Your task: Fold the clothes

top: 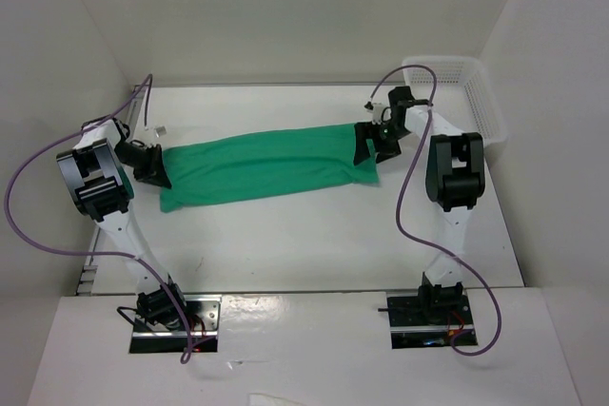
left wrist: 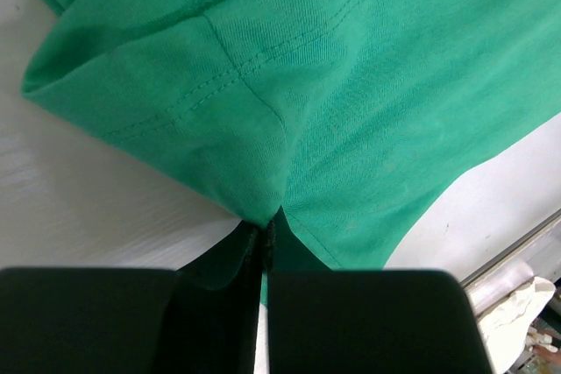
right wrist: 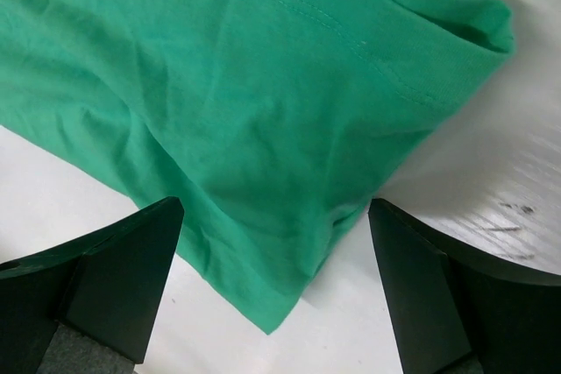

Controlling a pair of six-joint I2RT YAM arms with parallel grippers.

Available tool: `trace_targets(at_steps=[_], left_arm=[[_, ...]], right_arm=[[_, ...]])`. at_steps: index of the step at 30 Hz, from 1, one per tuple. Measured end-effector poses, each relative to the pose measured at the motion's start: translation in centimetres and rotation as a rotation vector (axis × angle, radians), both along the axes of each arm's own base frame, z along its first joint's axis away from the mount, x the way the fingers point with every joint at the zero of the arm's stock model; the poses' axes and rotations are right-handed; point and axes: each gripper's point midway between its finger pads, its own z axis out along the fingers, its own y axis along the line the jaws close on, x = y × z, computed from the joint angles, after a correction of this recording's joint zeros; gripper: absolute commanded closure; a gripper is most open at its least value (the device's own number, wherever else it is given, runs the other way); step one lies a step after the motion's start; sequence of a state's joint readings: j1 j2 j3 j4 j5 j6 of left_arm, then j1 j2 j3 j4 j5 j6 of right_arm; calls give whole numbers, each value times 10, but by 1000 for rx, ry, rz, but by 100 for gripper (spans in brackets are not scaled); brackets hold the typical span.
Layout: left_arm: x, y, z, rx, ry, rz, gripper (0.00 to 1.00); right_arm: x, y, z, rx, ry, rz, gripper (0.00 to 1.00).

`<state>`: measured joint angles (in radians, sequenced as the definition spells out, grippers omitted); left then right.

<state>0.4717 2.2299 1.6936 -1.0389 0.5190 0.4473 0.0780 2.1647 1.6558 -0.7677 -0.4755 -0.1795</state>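
Emerald-green short-sleeved T-shirt of thin soft fabric (top: pixel 262 170) lies as a long narrow band across the middle of the flat white desk (top: pixel 314 244). Left jaws are pinched shut on its left-end hem. Right jaws stand wide apart, straddling the right-end corner and holding nothing. The right jaws should probably settle low enough to catch every layer, close, then lift level with the left.
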Motion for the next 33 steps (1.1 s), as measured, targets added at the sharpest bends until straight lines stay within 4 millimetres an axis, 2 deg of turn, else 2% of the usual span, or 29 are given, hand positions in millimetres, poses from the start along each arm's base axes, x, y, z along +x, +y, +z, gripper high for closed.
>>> trace_targets(at_steps=[8, 13, 14, 17, 23, 33], left_arm=[[-11, 1, -1, 14, 32, -33, 96], [-16, 2, -1, 21, 49, -51, 96], [-17, 3, -1, 22, 51, -52, 96], [-18, 3, -1, 24, 51, -65, 97], [-22, 6, -1, 30, 62, -70, 98], [-37, 23, -1, 45, 93, -52, 98]], right_arm=[[6, 21, -1, -8, -29, 42, 7], [12, 26, -1, -10, -41, 53, 11], [12, 27, -1, -10, -41, 53, 15], [15, 26, -2, -13, -40, 52, 19], [21, 28, -2, -9, -43, 46, 18], [31, 29, -1, -15, -55, 37, 14]])
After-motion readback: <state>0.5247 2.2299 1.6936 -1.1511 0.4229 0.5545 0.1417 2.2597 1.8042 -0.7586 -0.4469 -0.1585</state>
